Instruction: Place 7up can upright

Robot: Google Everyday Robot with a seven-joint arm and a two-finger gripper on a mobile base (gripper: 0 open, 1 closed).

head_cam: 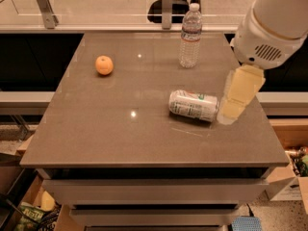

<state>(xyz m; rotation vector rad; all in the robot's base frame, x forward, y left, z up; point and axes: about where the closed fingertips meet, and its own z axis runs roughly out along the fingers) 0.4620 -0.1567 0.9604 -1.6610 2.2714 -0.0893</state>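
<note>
The 7up can (194, 105), silver-white with green markings, lies on its side right of the middle of the brown table (120, 129). My gripper (235, 100) hangs from the white arm at the upper right. Its pale yellow tip is just right of the can's right end, well above the table top.
A clear water bottle (190, 35) with a white cap stands upright at the back of the table. An orange (104, 65) sits at the back left. A glass railing runs behind the table. Cardboard boxes (288, 186) stand on the floor at the right.
</note>
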